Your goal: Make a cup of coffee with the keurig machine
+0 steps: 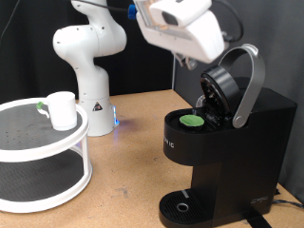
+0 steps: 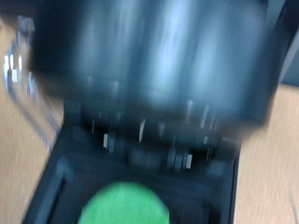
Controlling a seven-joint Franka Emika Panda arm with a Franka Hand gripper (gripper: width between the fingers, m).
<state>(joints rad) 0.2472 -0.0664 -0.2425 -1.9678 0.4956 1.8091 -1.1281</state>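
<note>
Claw (image 1: 211, 68) above open keurig machine (image 1: 228, 142)

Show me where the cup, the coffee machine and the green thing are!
cup (image 1: 63, 110), exterior view, on its white side wall.
keurig machine (image 1: 242, 152), exterior view, on its black body.
green pod (image 1: 194, 121), exterior view, on its green top, inside the open machine.

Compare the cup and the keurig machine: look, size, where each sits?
The cup is white, small and round; the keurig machine is black, boxy and far taller. The cup stands on the white two-tier stand; the machine stands on the table, lid raised, green pod inside. Both upright.
</note>
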